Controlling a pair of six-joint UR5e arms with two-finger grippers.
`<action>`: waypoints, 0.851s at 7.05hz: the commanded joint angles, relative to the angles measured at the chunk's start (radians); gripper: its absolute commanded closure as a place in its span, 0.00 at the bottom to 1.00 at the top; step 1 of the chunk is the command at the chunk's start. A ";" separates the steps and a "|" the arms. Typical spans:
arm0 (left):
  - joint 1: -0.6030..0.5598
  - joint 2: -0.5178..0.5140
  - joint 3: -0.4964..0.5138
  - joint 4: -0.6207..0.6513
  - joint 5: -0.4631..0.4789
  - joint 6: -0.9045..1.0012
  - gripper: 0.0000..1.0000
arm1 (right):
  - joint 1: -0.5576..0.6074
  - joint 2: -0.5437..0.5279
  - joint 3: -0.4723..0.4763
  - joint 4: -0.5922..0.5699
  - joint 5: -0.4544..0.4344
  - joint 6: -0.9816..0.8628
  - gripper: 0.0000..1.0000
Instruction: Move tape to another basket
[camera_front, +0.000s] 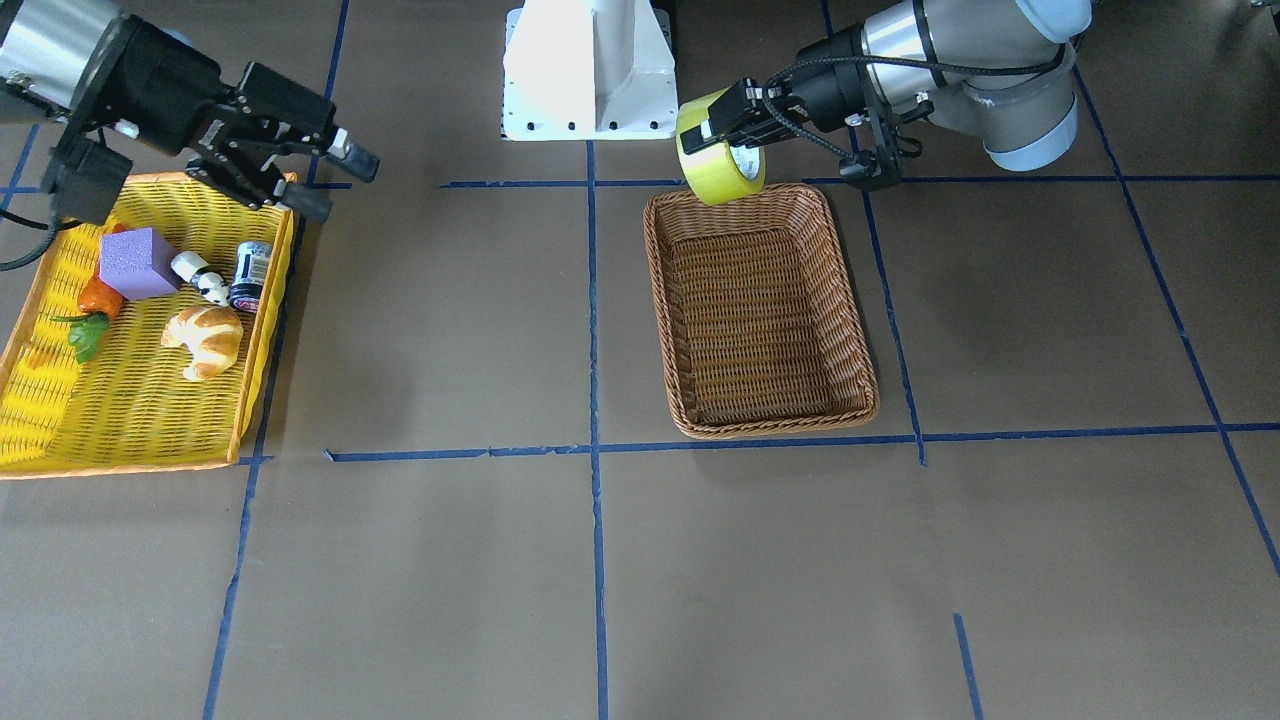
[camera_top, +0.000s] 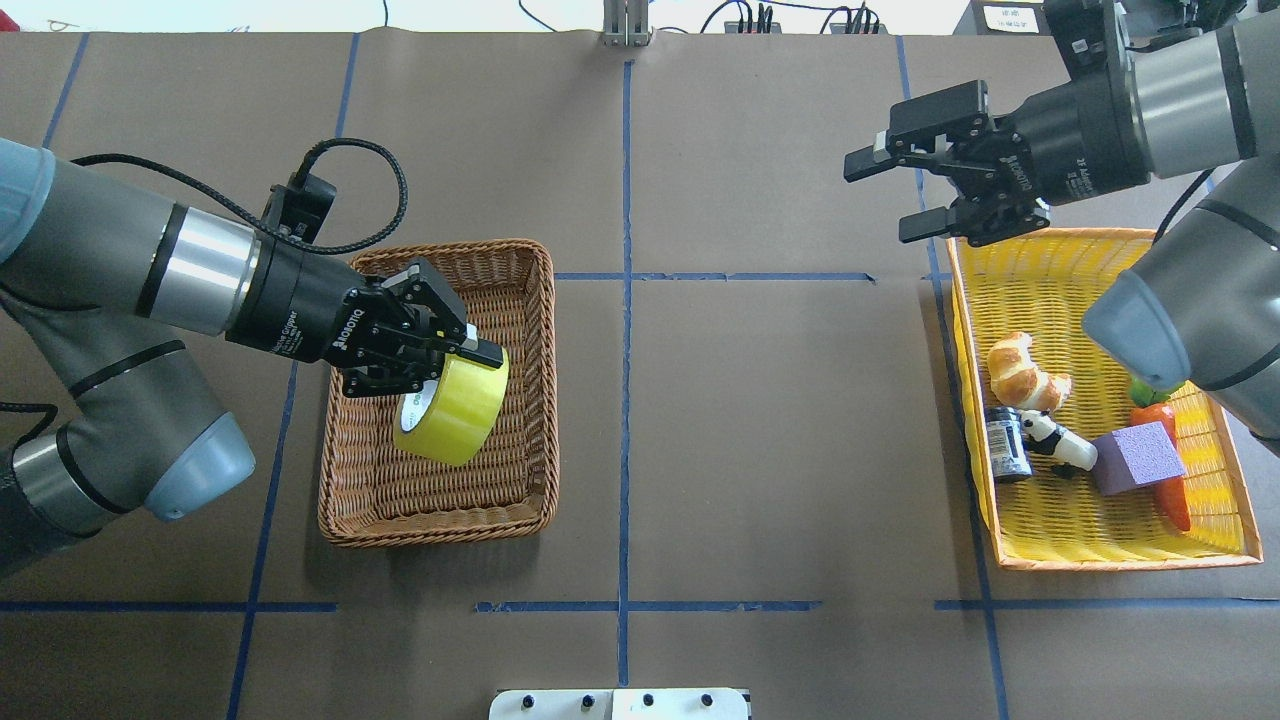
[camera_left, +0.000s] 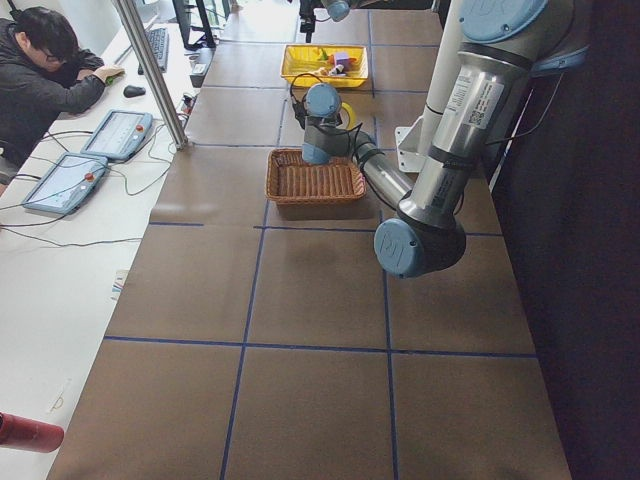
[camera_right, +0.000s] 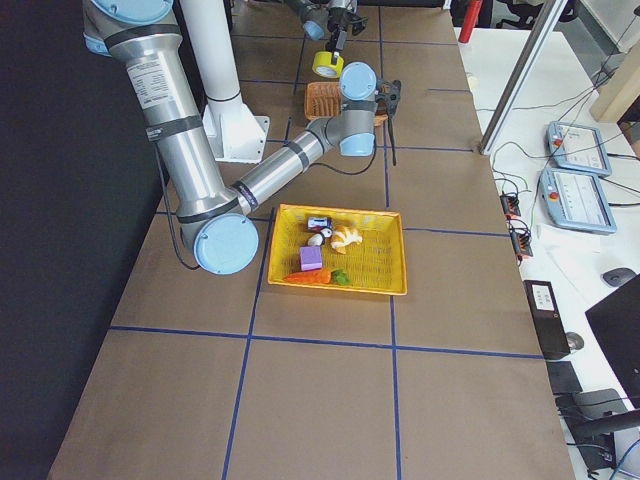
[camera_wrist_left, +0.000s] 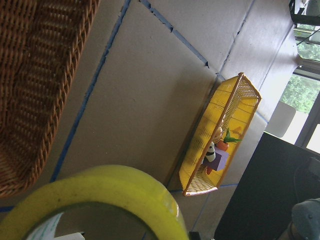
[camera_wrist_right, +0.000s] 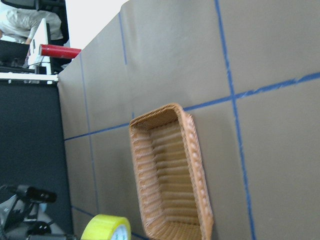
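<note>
The yellow-green tape roll (camera_top: 455, 405) hangs in my left gripper (camera_top: 447, 362), which is shut on its wall, one finger outside and one in the core. It is held above the brown wicker basket (camera_top: 440, 530), over the half nearer the robot. In the front view the tape (camera_front: 722, 160) sits over the basket's rim (camera_front: 770, 425) on the robot's side. The left wrist view shows the tape (camera_wrist_left: 110, 192) close up beside the basket (camera_wrist_left: 35, 90). My right gripper (camera_top: 888, 197) is open and empty, above the table beside the yellow basket (camera_top: 1120, 560).
The yellow basket (camera_front: 120, 420) holds a croissant (camera_front: 207, 340), a purple cube (camera_front: 138, 262), a carrot (camera_front: 97, 300), a panda figure (camera_front: 203, 280) and a small can (camera_front: 250, 275). The robot's white base (camera_front: 590, 70) stands behind. Blue tape lines cross the brown table.
</note>
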 joint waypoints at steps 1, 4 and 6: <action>0.009 -0.003 -0.007 0.234 -0.001 0.203 1.00 | 0.088 -0.053 0.002 -0.256 0.001 -0.372 0.00; 0.011 -0.010 0.004 0.497 0.067 0.484 1.00 | 0.184 -0.130 0.000 -0.505 -0.008 -0.789 0.00; 0.073 -0.015 0.012 0.659 0.225 0.668 1.00 | 0.253 -0.149 0.000 -0.652 -0.010 -1.048 0.00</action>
